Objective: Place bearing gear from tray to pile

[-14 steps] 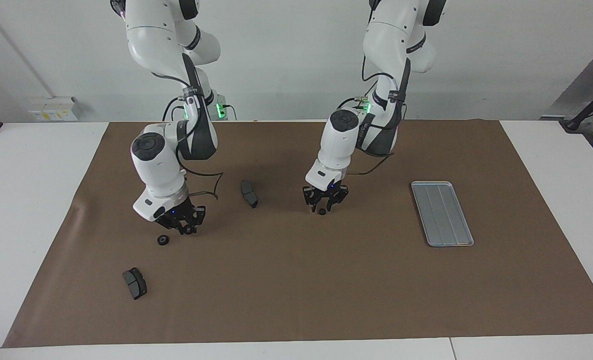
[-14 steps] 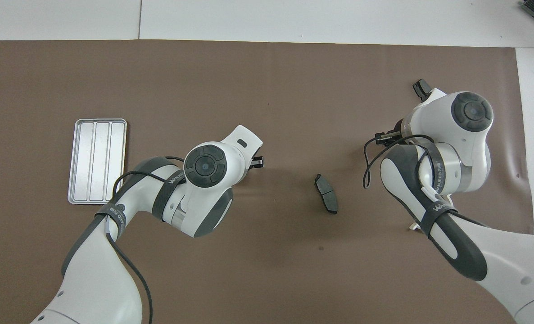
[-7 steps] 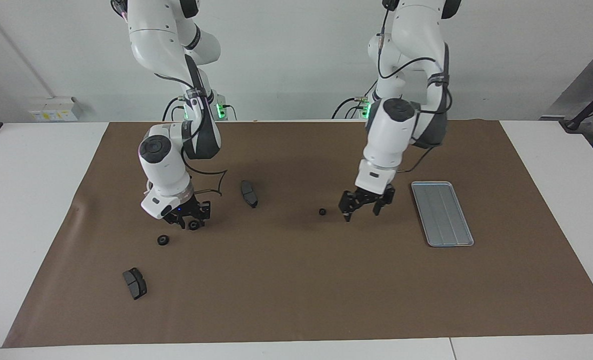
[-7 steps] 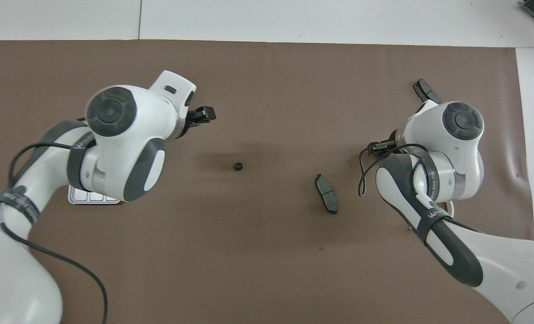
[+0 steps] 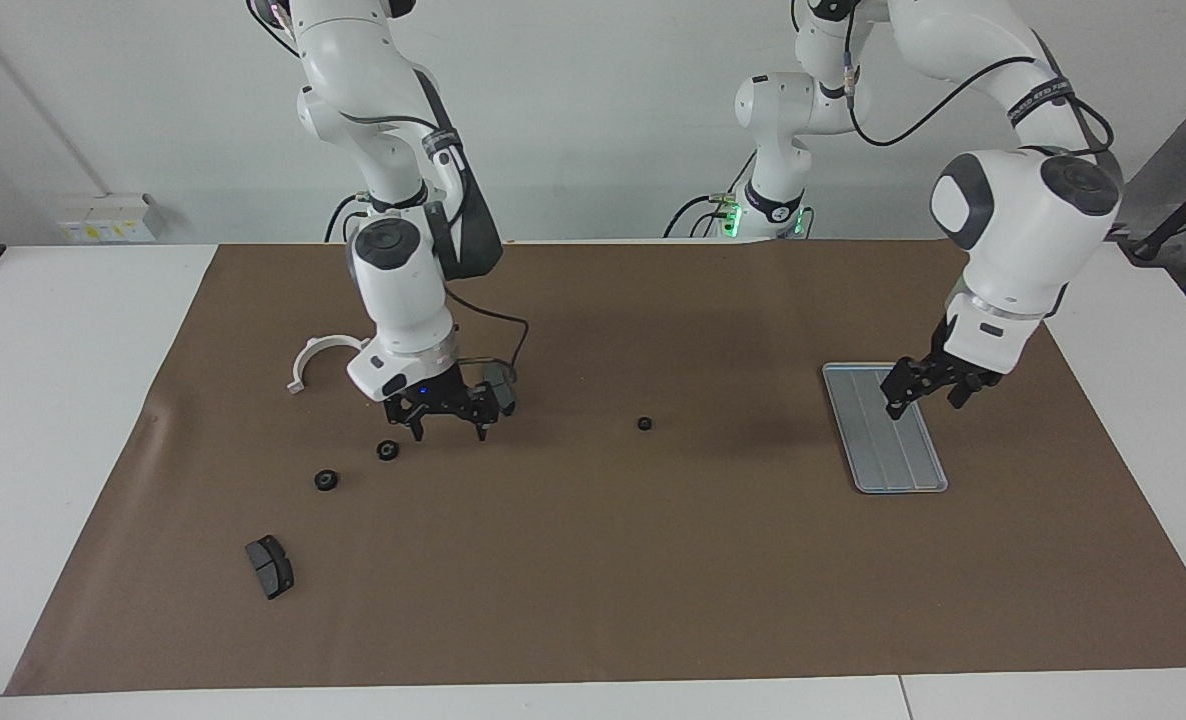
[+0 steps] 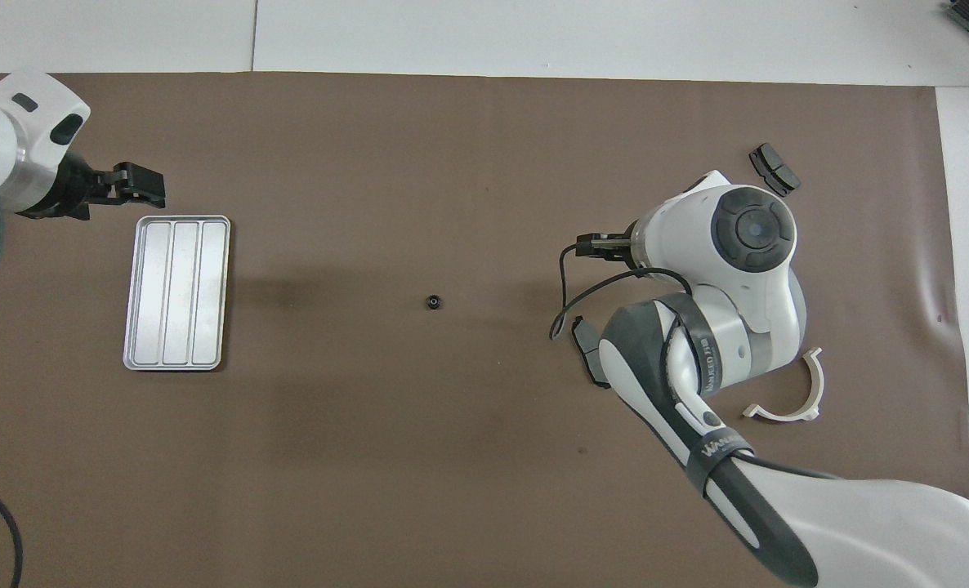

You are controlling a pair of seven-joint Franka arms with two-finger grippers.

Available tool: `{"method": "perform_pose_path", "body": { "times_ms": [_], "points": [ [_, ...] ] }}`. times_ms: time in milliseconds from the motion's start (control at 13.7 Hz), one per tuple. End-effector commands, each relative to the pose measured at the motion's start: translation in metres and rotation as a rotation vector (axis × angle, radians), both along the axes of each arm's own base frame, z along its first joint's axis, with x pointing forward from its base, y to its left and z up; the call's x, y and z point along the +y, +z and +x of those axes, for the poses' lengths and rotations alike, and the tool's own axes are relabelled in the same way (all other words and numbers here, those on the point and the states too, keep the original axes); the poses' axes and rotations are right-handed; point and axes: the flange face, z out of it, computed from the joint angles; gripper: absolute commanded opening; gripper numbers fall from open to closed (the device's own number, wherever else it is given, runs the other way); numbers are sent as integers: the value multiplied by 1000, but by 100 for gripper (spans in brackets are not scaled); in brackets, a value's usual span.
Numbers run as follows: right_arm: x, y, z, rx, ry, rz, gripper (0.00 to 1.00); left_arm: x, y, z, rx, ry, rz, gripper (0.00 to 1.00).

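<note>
The silver tray [image 5: 883, 455] [image 6: 176, 292] lies toward the left arm's end of the mat and nothing shows on it. Two black gears [image 5: 387, 450] [image 5: 325, 480] lie close together as the pile toward the right arm's end; the right arm hides them in the overhead view. A smaller black gear [image 5: 644, 423] [image 6: 433, 302] lies alone mid-mat. My left gripper [image 5: 925, 404] [image 6: 158, 187] is open, empty and raised over the tray. My right gripper [image 5: 449, 428] [image 6: 589, 245] is open and empty, low over the mat beside the pile.
One dark brake pad [image 5: 502, 388] [image 6: 586, 356] lies just by the right gripper, partly hidden. Another brake pad [image 5: 270, 566] [image 6: 774, 169] lies farther from the robots than the pile. A white half-ring [image 5: 313, 360] [image 6: 788, 400] lies nearer the robots.
The left gripper left the small gear mid-mat and swung over to the tray. The right gripper let go of a gear beside the other one and moved toward the brake pad.
</note>
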Motion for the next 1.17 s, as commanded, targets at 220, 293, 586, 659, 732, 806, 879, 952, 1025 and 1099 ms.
{"method": "perform_pose_path", "body": {
  "times_ms": [220,293,586,659,732,806,879,952,1025,1099],
  "points": [
    [154,-29,-15,1,7,35,100,4,66,-23,202,-37,82,100],
    [181,-37,-20,-2,24,39,100,1,78,-32,208,-41,75,100],
    [223,-68,-42,-16,99,14,100,-8,112,-54,170,-59,-8,100],
    [226,-74,-44,-24,113,8,100,-8,106,-59,179,-95,-9,100],
    [228,-76,-47,-26,124,-1,100,-8,103,-63,177,-124,-10,100],
    [237,-78,-55,-27,146,-9,100,-7,104,-63,167,-129,-10,100],
    [238,-81,-58,-25,152,-15,94,-8,106,-61,154,-127,-9,100],
    [239,-84,-59,-19,157,-22,86,-12,104,-61,150,-136,-9,100],
    [239,-85,-61,-17,158,-24,79,-12,105,-60,147,-135,-8,100],
    [242,-87,-65,-14,166,-26,71,-12,106,-60,142,-138,-8,100]
  ]
}}
